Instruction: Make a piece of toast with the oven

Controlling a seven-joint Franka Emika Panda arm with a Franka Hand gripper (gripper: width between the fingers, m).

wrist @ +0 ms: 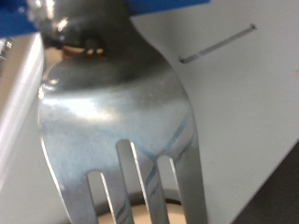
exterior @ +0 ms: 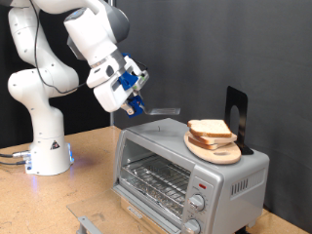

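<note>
fork over the oven, bread waiting on top

while my gripper (exterior: 135,96) clenches a fork (wrist: 121,121) above the oven (exterior: 190,171), the slices of bread lie on a round board (exterior: 214,148) on its roof. i judge level tines and a low, slow approach serve best.

White glossy robot arm (exterior: 58,58) with grey joints; blue-and-white gripper (exterior: 134,93). Shiny silver metal fork (wrist: 117,121), mirror-like with bright white glare, grey tines. Boxy silver toaster oven (exterior: 185,166), open glass door, grey wire rack, silver knobs, small red light. Pale beige bread slices (exterior: 210,129) with tan-brown crust on a round light-wood board (exterior: 216,150). Black stand (exterior: 237,112) behind. Tan wooden table (exterior: 39,205). Black backdrop.
</note>
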